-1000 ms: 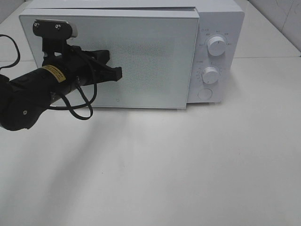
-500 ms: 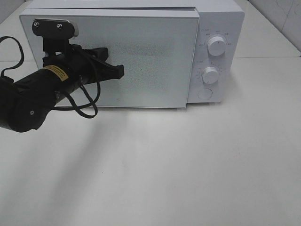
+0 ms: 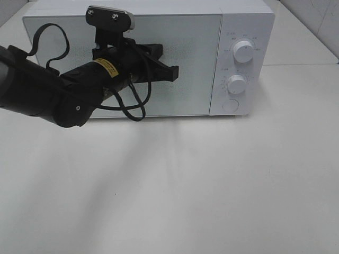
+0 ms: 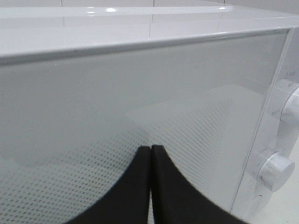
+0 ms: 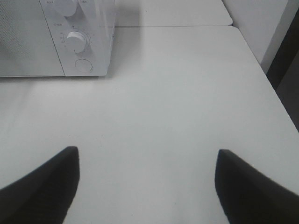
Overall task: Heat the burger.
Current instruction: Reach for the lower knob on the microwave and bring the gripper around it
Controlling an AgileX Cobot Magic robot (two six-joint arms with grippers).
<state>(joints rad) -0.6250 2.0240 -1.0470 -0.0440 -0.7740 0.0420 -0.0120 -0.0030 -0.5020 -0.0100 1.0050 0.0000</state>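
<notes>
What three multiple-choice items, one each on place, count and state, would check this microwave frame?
1. Where is the black left pincer?
A. Over bare table
B. In front of the grey dotted glass door of the white box-shaped microwave
C. Gripping a dial

2. How many round white dials stand out from the microwave's control panel?
A. One
B. Two
C. Four

3. How does the door stand?
A. Swung wide open
B. Closed, level with the panel
C. Taken off

Answers:
1 B: both the high view and the left wrist view show the pincer's shut tips pointing at the door glass.
2 B: there is an upper dial and a lower dial.
3 B: the door's edge lines up with the panel and no gap shows.
</notes>
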